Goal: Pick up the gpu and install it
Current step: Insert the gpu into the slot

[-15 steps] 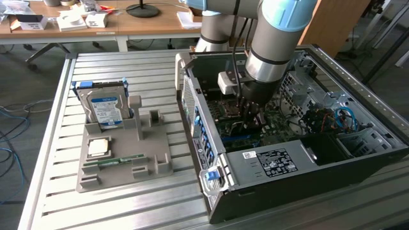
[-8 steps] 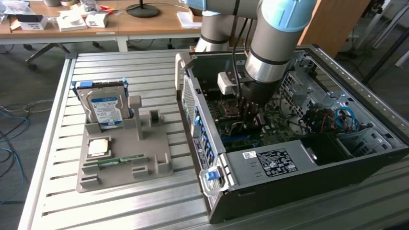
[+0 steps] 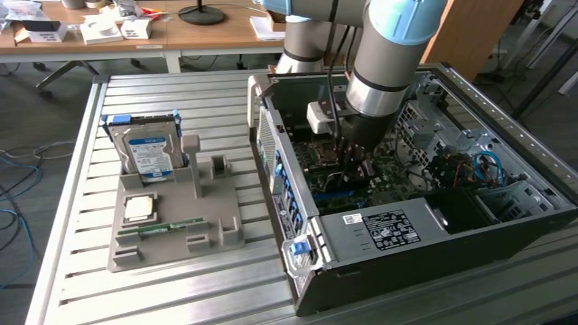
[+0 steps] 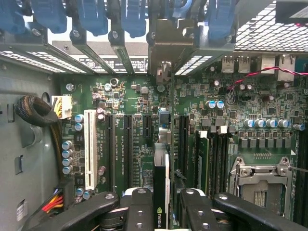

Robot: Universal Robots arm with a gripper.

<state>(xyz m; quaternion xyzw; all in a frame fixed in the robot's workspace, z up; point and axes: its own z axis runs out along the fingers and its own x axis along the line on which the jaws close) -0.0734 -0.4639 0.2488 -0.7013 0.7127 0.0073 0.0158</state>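
Right half of the exterior view: open PC case (image 3: 397, 230) lies on its side on the slatted table (image 3: 181, 284), motherboard facing up so cards can drop straight down into slots. Arm (image 3: 388, 61) reaches vertically into the case from above, centre-top of frame, which suits a straight push-in.

Left-centre of that view sits a grey parts tray (image 3: 176, 210) w/ a hard drive (image 3: 149, 152) standing upright in its cradle, a CPU (image 3: 138, 207) flat below it, and a RAM stick (image 3: 161, 229) lying near the tray's lower edge. One upright cradle beside the drive looks vacant, prob. where the card came from.

Wrist view, centre: motherboard (image 4: 139, 96) w/ its row of expansion slots running up the frame; rear bracket openings across the top.

Bottom-centre of the wrist view: gripper (image 4: 161, 211) is pinched on the gpu (image 4: 160, 187), fingers (image 4: 139, 211) either side of the thin card, held edge-on. Card is low over the board, lined up lengthwise w/ a dark slot at mid-frame; can't tell if it's seated yet.
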